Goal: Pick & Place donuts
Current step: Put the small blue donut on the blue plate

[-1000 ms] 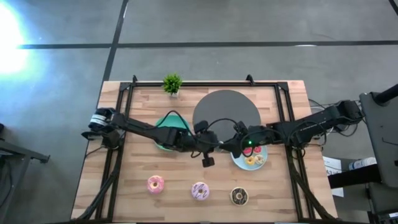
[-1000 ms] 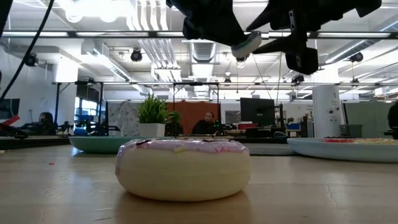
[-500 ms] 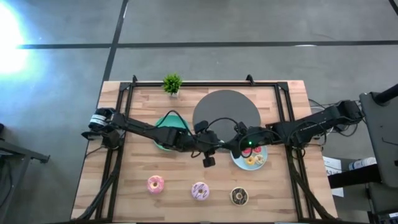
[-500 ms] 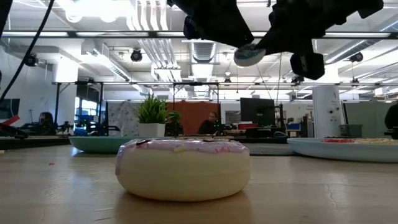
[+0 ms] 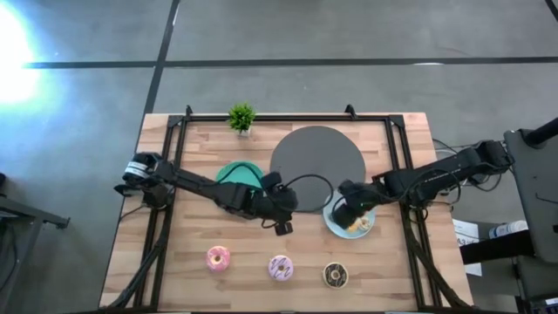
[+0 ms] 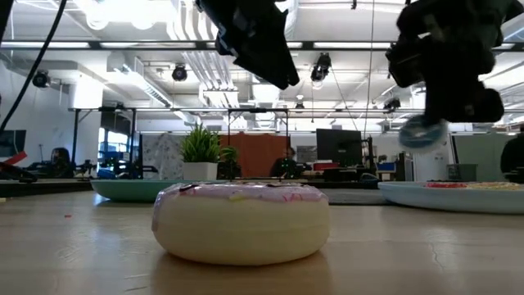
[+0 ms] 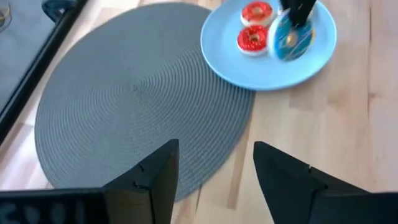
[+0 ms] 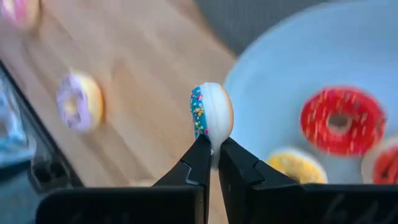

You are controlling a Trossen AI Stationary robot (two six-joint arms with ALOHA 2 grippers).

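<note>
My right gripper point(image 8: 212, 149) is shut on the teal mini donut point(image 8: 211, 115) above the light-blue plate point(image 7: 267, 68), where two red donuts point(image 7: 252, 38) and a yellow one point(image 8: 298, 167) lie flat. My left gripper point(image 7: 214, 168) stands open and empty over the near edge of the grey mat point(image 5: 314, 157), left of the plate. The pink donut point(image 5: 218, 258), the lilac dark-striped donut point(image 5: 280, 267) and the dark chocolate donut point(image 5: 335, 276) lie in a row near the table's front edge. My right gripper pinches the teal donut's rim point(image 8: 210, 140) between its two fingertips. The fingers come from above, pointing down. The donut hangs on edge below them point(image 6: 423, 131), clear of the plate.
A green plate point(image 5: 235, 174) lies left of the mat, partly under my left arm. A small potted plant point(image 5: 241, 116) stands at the far edge. Black frame rails point(image 5: 170, 166) run along the table's sides. Bare wood lies between the plates and the donut row.
The teal donut, high between both grippers a second ago, is now with my right gripper alone. That gripper has carried it down and toward the table's right, over the light-blue plate. My left gripper has drawn back toward the table's left.
</note>
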